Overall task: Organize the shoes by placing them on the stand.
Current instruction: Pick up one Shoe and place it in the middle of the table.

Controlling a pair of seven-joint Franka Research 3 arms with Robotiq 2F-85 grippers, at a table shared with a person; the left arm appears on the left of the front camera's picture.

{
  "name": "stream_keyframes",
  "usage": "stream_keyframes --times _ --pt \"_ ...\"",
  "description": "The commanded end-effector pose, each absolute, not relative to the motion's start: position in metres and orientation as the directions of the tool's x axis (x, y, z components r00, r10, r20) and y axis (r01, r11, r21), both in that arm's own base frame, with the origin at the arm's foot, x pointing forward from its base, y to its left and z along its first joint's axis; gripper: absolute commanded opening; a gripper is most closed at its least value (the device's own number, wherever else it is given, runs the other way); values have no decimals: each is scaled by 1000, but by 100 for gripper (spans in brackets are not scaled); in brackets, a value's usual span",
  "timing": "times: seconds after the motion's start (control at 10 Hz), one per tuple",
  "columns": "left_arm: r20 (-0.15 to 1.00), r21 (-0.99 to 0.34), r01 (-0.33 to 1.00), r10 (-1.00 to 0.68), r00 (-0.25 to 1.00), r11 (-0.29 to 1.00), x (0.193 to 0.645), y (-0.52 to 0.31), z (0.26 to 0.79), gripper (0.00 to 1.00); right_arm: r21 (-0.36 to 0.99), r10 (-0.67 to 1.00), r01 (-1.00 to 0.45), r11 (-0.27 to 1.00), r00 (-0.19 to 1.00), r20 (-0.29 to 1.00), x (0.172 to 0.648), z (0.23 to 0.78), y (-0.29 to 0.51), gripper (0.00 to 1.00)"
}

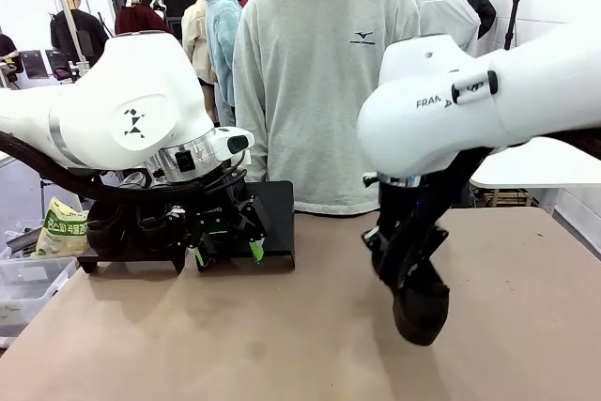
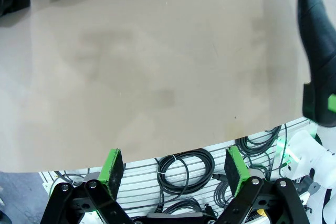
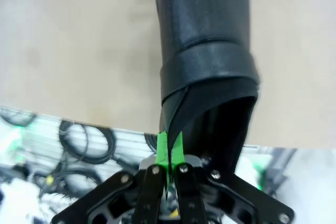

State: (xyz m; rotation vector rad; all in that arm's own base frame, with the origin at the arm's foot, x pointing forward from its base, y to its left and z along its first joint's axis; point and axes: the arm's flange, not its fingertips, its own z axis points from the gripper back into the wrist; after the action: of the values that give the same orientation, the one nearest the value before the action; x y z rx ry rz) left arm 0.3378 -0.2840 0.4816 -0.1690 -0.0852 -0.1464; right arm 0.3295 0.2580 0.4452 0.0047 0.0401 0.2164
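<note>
Front view: right fingers [image 1: 406,265] pinch shoe [image 1: 420,302]; left fingers [image 1: 228,249] spread; arm print probably "FRA".

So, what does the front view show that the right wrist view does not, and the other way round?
Front view alone: the person across the table, the black stand and the open left gripper in front of it. Right wrist view alone: the green pads pinching the shoe's collar edge, and cables below the table edge. Both: the right gripper shut on the black shoe above the tan table.
</note>
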Motion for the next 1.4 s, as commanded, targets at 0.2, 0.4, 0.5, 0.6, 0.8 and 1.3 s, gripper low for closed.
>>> stream_keyframes --times 0.2,0.4,0.5,0.6,0.8,1.3 --pt "93 -154 155 -142 985 976 338 -282 483 100 93 292 -289 953 956 -23 334 420 282 0" --pt "93 -154 155 -142 985 976 338 -282 483 100 141 295 -279 950 950 -105 350 404 287 0" --pt "93 -154 155 -142 985 976 338 -282 483 100 176 306 -282 943 943 -133 355 399 288 0" --pt "93 -154 155 -142 985 976 338 -282 483 100 217 324 -287 933 933 -158 360 390 289 0" --pt "93 -154 155 -142 985 976 338 -282 483 100 253 345 -291 923 917 -201 368 378 290 12" --pt "93 -154 155 -142 985 976 338 -282 483 100 267 343 -292 918 924 -169 372 386 283 100"
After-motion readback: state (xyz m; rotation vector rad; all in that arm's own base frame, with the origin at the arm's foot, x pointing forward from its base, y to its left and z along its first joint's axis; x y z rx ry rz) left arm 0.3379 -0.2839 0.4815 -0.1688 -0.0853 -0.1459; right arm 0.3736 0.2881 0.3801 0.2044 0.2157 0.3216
